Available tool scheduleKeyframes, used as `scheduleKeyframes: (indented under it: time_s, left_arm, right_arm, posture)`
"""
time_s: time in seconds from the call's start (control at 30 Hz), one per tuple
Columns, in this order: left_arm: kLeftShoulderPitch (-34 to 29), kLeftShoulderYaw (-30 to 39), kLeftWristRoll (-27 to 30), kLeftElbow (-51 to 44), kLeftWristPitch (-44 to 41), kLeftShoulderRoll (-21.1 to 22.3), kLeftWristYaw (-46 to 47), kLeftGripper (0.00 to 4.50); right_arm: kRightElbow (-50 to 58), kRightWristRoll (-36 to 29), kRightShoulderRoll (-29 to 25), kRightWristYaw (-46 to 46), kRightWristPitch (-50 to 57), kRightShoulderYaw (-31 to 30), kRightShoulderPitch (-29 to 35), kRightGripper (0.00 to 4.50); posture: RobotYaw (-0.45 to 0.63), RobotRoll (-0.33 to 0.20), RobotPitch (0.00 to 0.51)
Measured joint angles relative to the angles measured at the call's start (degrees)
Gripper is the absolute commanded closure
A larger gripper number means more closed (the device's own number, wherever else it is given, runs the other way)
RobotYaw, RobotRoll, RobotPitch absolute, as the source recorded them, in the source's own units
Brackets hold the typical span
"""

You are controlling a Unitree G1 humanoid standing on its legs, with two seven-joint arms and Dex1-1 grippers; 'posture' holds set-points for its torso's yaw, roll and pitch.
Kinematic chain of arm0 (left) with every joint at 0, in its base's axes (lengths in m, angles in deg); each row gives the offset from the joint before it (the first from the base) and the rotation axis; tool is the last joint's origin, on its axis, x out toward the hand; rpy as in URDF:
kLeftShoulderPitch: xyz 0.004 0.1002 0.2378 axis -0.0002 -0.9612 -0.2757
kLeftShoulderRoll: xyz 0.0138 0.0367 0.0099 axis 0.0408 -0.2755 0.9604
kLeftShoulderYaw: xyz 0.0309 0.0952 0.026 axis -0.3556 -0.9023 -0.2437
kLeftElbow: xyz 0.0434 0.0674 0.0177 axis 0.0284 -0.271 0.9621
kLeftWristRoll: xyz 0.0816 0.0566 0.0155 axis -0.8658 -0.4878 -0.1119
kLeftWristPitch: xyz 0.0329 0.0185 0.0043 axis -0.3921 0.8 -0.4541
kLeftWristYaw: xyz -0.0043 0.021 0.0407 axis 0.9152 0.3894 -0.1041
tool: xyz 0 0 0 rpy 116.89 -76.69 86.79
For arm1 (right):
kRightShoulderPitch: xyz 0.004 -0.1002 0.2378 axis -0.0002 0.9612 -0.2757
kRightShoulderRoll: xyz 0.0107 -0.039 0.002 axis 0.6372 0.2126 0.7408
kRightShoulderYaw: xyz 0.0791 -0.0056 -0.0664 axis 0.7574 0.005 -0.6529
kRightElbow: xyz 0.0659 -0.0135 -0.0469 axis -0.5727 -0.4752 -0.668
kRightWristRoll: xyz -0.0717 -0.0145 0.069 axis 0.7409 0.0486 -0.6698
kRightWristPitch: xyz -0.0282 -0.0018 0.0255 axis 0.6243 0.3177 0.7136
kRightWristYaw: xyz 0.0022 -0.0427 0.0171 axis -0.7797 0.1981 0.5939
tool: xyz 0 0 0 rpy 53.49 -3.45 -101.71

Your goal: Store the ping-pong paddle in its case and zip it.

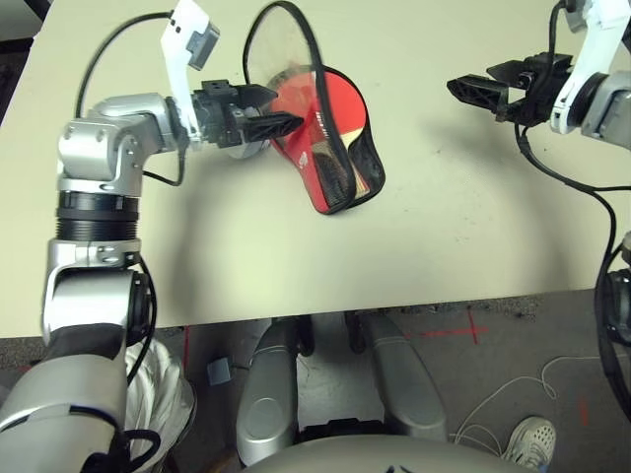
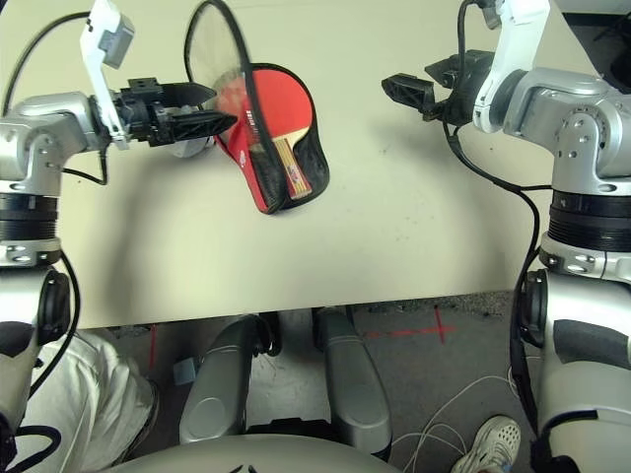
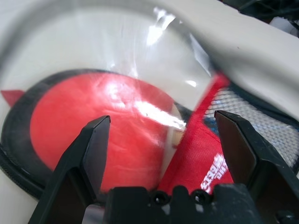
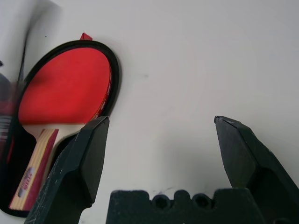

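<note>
The ping-pong paddle (image 2: 279, 116) lies in the open case (image 2: 258, 187) on the table (image 2: 394, 217), blade away from the robot, handle toward it. The left gripper (image 2: 219, 110), jaws spread, sits at the case's raised clear flap (image 2: 212, 49); the right gripper (image 2: 399, 91) hovers open, well apart.

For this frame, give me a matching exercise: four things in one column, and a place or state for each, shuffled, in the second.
Things:
1. ping-pong paddle
2. case
3. left gripper
4. right gripper

States:
A. open, over bare table, apart from the case
B. lying in the case's lower half
C. unzipped, clear lid raised
D. open, at the raised lid

Pairs: 1-B, 2-C, 3-D, 4-A
</note>
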Motion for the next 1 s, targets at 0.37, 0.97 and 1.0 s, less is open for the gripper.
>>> scheduleKeyframes:
  time_s: [0.37, 0.97, 1.0]
  left_arm:
    - [3.75, -0.41, -1.28, 1.61, 2.87, -1.51, -1.27, 0.0]
    - [-3.01, -3.53, 2.97, -16.45, -11.05, 4.39, -8.34, 0.0]
    - [-3.01, -3.53, 3.02, -16.55, -11.06, 4.26, -8.32, 0.0]
  right_arm:
    - [-8.3, -8.63, 3.7, -7.3, 24.0, 8.93, -4.1, 0.02]
    - [-21.1, -63.18, 7.16, -50.37, 24.28, 0.37, -0.38, 0.02]
    - [-21.1, -64.58, 7.73, -52.33, 23.59, -0.25, -0.35, 0.02]
  posture:
    - [-0.09, 0.0, 0.354]
    - [-0.09, 0.0, 0.364]
    - [-0.09, 0.0, 0.364]
